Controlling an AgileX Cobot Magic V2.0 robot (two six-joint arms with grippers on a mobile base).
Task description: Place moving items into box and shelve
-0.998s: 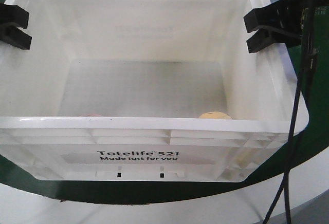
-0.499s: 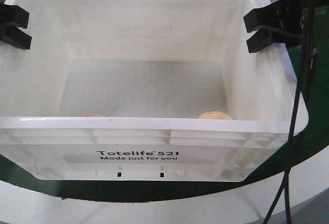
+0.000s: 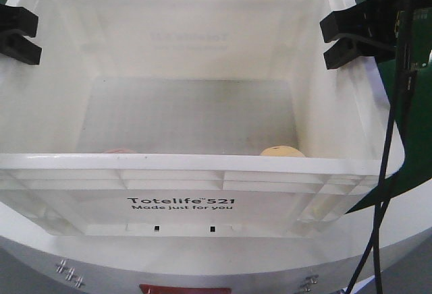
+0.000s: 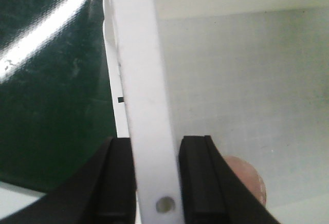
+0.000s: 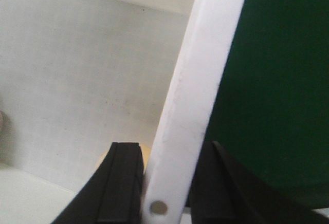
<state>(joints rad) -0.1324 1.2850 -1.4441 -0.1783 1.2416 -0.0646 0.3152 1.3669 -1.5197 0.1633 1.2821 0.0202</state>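
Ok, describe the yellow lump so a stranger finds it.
Start at the white box printed Totelife 521. Two lumps lie inside, near its printed wall. The yellow lump is toward the right gripper, the pink lump opposite.

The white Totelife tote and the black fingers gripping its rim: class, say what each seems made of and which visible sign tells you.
The white Totelife tote looks like moulded plastic, smooth and slightly translucent: ribbed rim, and the far wall's print shows through reversed. The black fingers look matte, perhaps hard plastic or rubber-faced: dull flat faces without shine; the pictures leave it open.
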